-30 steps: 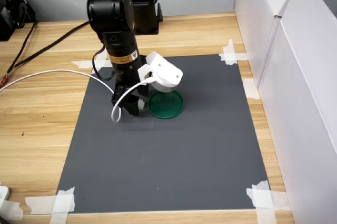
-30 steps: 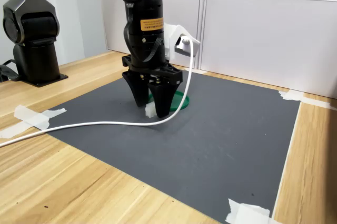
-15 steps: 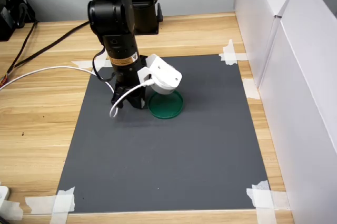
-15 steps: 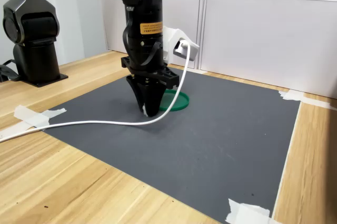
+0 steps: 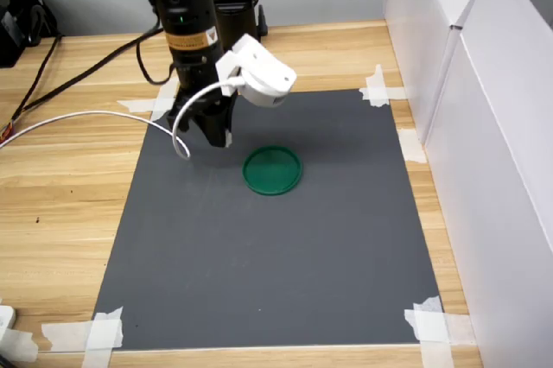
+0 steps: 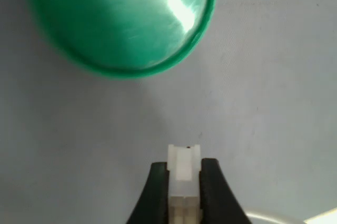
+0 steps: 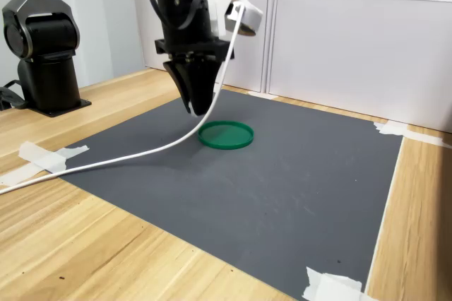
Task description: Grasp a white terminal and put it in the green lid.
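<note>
Wrist view: gripper (image 6: 184, 192) pinches white terminal (image 6: 184, 167) (shallow grip), could slip out short of green lid (image 6: 121, 21).

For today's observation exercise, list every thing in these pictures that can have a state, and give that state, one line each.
hand: shut on the white terminal, raised above the mat.
white terminal: gripped between the fingers, tip sticking out, off the mat.
green lid: flat on the mat, nothing in it.
grey mat: flat, corners taped to the table.
white cable: hanging slack from the wrist camera across the mat.
</note>
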{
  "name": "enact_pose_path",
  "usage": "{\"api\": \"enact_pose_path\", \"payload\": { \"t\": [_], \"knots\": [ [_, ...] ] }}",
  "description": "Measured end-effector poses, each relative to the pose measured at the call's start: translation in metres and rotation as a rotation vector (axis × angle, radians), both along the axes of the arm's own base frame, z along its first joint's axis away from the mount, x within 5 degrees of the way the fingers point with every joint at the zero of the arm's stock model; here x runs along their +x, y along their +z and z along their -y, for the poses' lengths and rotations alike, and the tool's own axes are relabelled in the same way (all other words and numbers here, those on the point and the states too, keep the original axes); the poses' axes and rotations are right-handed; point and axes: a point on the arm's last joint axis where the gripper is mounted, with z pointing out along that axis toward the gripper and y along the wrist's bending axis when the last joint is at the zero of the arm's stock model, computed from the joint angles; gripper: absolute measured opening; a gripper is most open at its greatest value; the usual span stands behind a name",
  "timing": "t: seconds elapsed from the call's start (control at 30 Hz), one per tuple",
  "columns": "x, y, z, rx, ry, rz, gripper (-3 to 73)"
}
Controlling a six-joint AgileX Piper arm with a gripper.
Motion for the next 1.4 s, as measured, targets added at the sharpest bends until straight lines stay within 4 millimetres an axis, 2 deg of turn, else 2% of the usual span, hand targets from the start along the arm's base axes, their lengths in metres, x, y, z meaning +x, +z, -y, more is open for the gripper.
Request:
{"api": "enact_pose_path", "payload": {
  "t": [0.2, 0.43, 0.5, 0.63, 0.87, 1.17, 1.4],
  "knots": [
    [-0.003, 0.033, -0.013, 0.062, -0.013, 0.001, 8.9],
    [-0.006, 0.035, -0.049, 0.047, -0.008, 0.008, 8.9],
    [-0.006, 0.03, -0.058, 0.04, -0.009, -0.004, 8.9],
    [-0.003, 0.005, -0.068, 0.014, -0.01, -0.058, 8.9],
    [0.008, -0.032, -0.069, -0.037, -0.024, -0.067, 8.9],
    [0.018, -0.057, -0.071, -0.051, -0.035, -0.093, 8.9],
    [0.022, -0.062, -0.072, -0.048, -0.048, -0.075, 10.0]
  ]
}}
